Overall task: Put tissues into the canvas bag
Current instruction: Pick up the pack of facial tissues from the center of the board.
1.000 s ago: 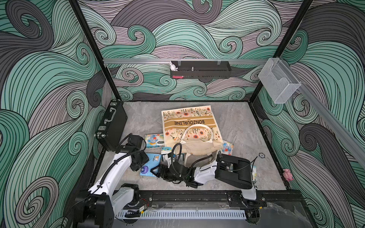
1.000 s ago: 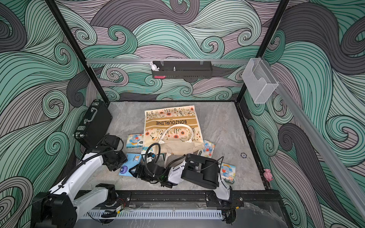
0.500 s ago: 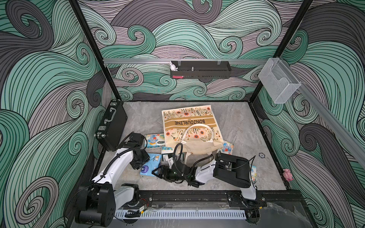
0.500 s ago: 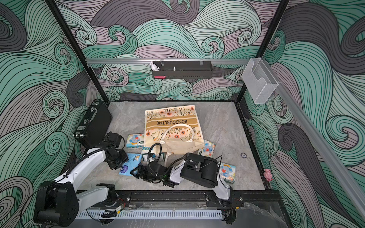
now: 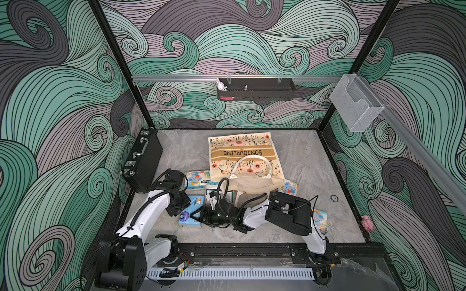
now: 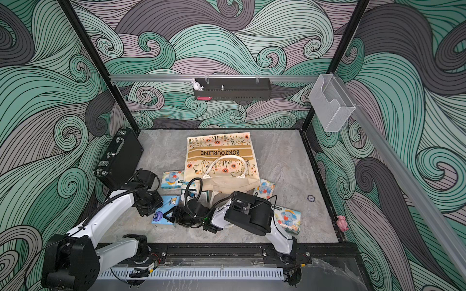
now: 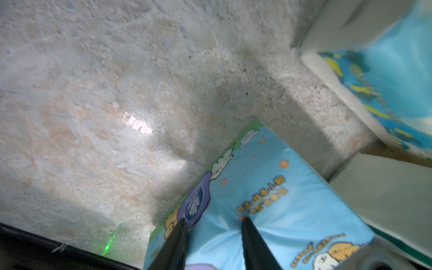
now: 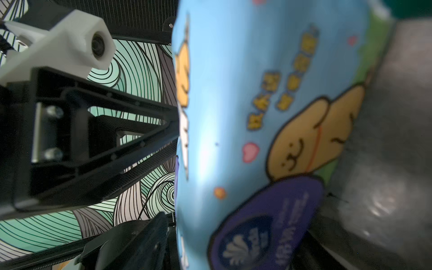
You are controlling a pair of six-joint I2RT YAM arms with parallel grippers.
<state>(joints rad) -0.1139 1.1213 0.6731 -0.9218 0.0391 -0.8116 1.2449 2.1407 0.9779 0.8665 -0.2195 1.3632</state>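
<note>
Left gripper (image 7: 214, 230): narrow. Both fingertips (image 7: 180, 233) press down on the top face of the light blue pack (image 7: 280, 198), and the film creases toward one tip. I cannot tell whether the film is pinched or only pressed.
Right gripper (image 5: 195, 216): jaws wide, closed on the near end of the same pack (image 8: 233, 93). The pack fills the gap, with a finger against each face.
Light blue pack, location: on the tabletop (image 5: 302, 163), near the front edge on my left, between my two grippers. In both top views (image 5: 186, 218) (image 6: 158, 218) it lies well short of the bag.
Canvas bag (image 5: 242, 151): flat on the middle of the tabletop, mouth toward me. One looped handle (image 5: 251, 161) lies across the flower print.
Other tissues: one elephant-print pack (image 5: 196, 179) lies just beside the bag's near left corner. A second (image 5: 288, 187) lies at the near right corner. A third (image 5: 319, 219) lies by my right arm. A green-and-white pack (image 5: 228, 196) sits at the bag's mouth, partly covered by cable.
Packs inside the bag: I cannot tell.
Briefcase (image 5: 142, 161): black, on edge against the left wall, apart from the packs.
</note>
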